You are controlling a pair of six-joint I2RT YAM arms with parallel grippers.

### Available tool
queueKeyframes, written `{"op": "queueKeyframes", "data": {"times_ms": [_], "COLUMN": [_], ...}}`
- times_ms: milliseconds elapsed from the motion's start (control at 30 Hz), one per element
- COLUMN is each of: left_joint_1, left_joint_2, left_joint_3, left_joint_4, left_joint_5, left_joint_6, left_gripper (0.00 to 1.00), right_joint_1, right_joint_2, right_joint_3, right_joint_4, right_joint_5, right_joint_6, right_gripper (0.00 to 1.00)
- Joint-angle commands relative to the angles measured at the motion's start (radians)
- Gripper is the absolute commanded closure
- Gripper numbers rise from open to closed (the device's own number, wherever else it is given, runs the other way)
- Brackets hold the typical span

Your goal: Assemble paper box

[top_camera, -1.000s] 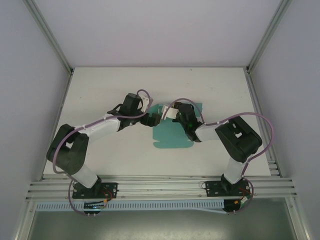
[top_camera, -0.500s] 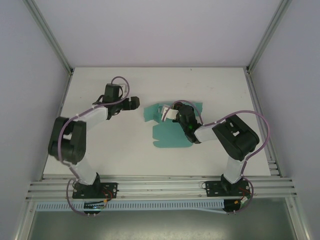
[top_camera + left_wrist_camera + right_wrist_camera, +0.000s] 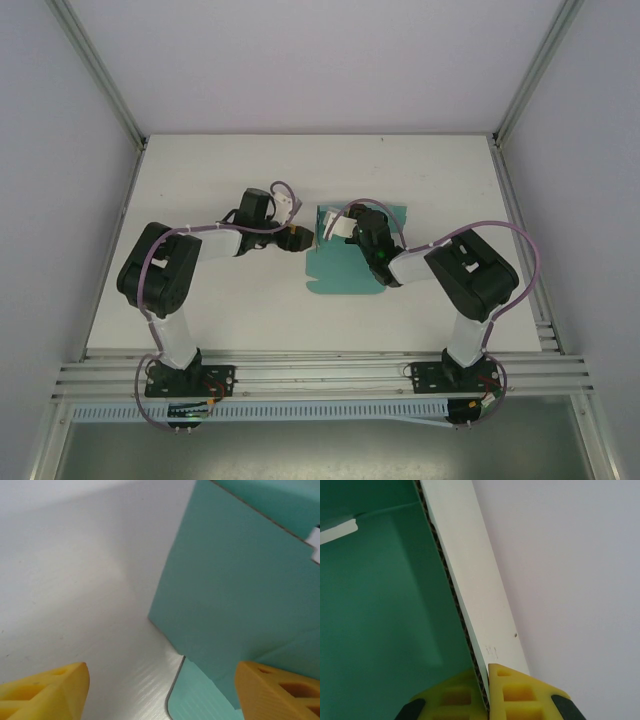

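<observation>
Black-and-white arms, purple cables, yellow jaws

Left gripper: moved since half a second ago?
Yes. The left gripper moved right, away from the table's left edge, up to the paper box.

Robotics lab cell was indicated: white table was boxed in by plain panels; aluminium extrusion rails and slotted cable duct were seen along frame bottom.

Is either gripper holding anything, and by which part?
The right gripper pinches the paper box by the edge of a raised panel; the left gripper is open, holding nothing.
</observation>
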Motion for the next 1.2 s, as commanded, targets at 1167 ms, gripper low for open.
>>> {"op": "queueKeyframes", "data": {"times_ms": [1167], "left_joint_1": [0.016], "left_joint_2": [0.019], "left_joint_3": [-0.06], "left_joint_4": [0.323], "left_joint_5": [0.076], "left_joint_6": [0.01], "left_gripper": [0.27], "right_joint_1": [-0.003], "right_joint_2": [-0.004], "right_joint_3": [0.015], "right_joint_4": [0.05], "right_joint_5": [0.021], "right_joint_6": [-0.015], "right_gripper": [1.0]}}
